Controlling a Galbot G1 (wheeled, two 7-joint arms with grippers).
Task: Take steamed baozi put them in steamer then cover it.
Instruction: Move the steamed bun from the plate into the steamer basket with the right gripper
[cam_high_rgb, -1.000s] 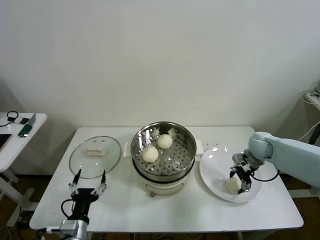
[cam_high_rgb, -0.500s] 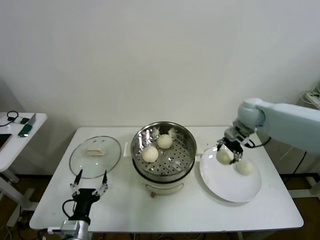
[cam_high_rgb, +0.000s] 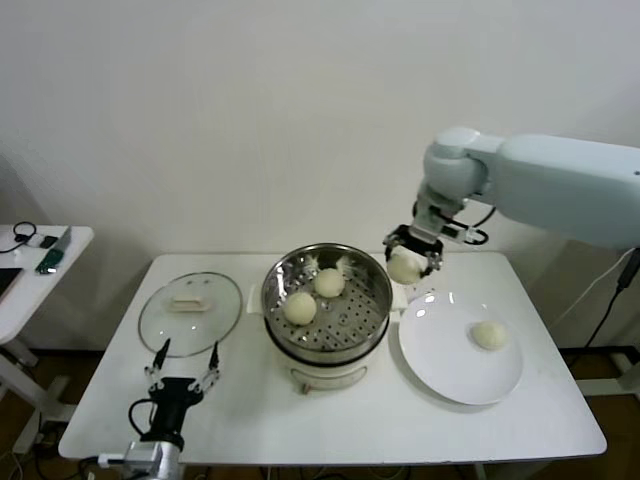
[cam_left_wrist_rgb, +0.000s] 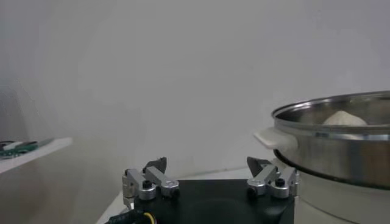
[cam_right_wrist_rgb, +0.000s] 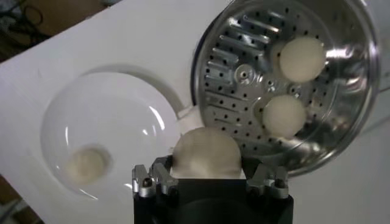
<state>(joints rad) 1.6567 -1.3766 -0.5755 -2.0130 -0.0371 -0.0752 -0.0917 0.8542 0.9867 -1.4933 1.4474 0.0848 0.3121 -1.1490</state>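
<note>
My right gripper (cam_high_rgb: 406, 262) is shut on a cream-white baozi (cam_high_rgb: 404, 268) and holds it in the air just right of the steamer (cam_high_rgb: 370, 325), above its side handle; in the right wrist view the bun (cam_right_wrist_rgb: 206, 152) sits between the jaws. Two baozi (cam_high_rgb: 300, 307) (cam_high_rgb: 329, 282) lie on the perforated tray inside the steel pot. One baozi (cam_high_rgb: 488, 335) lies on the white plate (cam_high_rgb: 440, 365). The glass cover (cam_high_rgb: 160, 325) with its white handle lies flat on the table left of the steamer. My left gripper (cam_high_rgb: 182, 365) is open and empty near the front left edge.
A small white side table (cam_high_rgb: 20, 300) with cables and a dark device stands at the far left. The white wall is close behind the table. The steamer's white base (cam_high_rgb: 325, 378) faces the front.
My right gripper took a baozi off the plate, lifted it and carried it left and back toward the steamer. One bun stayed on the plate. The left arm has barely moved.
</note>
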